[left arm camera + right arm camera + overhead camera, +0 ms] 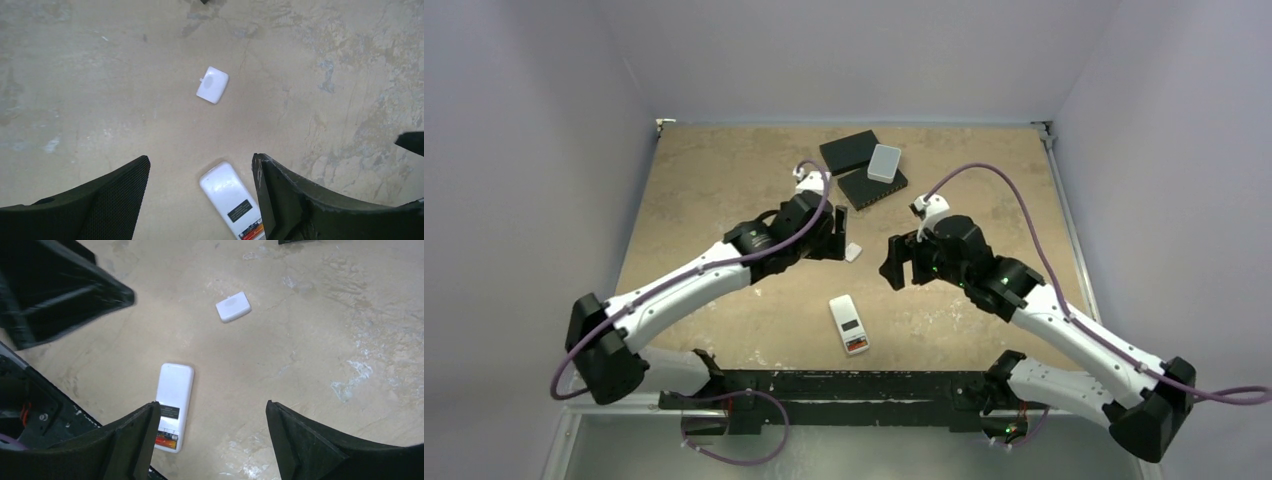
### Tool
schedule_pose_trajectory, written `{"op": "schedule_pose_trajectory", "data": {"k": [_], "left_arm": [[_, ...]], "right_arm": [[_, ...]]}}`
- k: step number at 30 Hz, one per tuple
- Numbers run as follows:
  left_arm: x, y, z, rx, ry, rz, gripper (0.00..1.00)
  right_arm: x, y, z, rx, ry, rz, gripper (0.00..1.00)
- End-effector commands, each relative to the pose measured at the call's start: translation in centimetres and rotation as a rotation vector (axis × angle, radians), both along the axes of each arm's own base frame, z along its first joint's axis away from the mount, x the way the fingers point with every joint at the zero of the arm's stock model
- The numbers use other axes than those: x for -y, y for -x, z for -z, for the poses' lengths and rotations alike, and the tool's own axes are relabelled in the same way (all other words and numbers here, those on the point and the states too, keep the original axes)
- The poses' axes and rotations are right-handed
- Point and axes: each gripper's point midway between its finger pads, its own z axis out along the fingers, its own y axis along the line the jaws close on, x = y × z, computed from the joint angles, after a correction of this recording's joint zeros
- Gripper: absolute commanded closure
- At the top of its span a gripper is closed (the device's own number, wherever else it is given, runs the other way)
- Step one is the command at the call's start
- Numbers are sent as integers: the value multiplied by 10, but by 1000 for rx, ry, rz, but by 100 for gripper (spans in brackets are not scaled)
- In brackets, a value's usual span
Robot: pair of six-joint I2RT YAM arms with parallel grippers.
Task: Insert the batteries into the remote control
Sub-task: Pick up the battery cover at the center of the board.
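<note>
Remote control (850, 325): flat on the surface (724, 190), near the front edge between both arms (red strip at its near end). Small white piece (853, 252): lies apart, just beside the left pincer (837, 235). Left pincer: released, grasping nothing. Right pincer (902, 265): likewise.

The mottled tan worktop (704, 180) carries a white remote control (850, 324) lying flat near its front edge, the red-marked end nearest. A small white rounded piece (212, 85) lies apart from it, further back. Two black flat boxes (849, 151) sit touching near the far edge, and a pale grey box (884, 162) rests on them.
</note>
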Motion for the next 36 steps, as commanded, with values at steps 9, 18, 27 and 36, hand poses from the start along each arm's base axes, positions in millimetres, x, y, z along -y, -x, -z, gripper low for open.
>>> {"op": "schedule_pose_trajectory", "data": {"k": [9, 18, 27, 36], "left_arm": [[-87, 45, -58, 147, -2, -75, 10], [-105, 77, -44, 131, 42, -27, 1], [-95, 85, -47, 174, 144, 39, 1], [-87, 89, -43, 162, 163, 89, 1]], "right_arm": [[-47, -52, 20, 71, 89, -109, 1], [-80, -86, 74, 16, 220, -212, 1], [-92, -119, 110, -43, 364, -246, 3], [-85, -130, 145, -139, 405, -247, 10]]}}
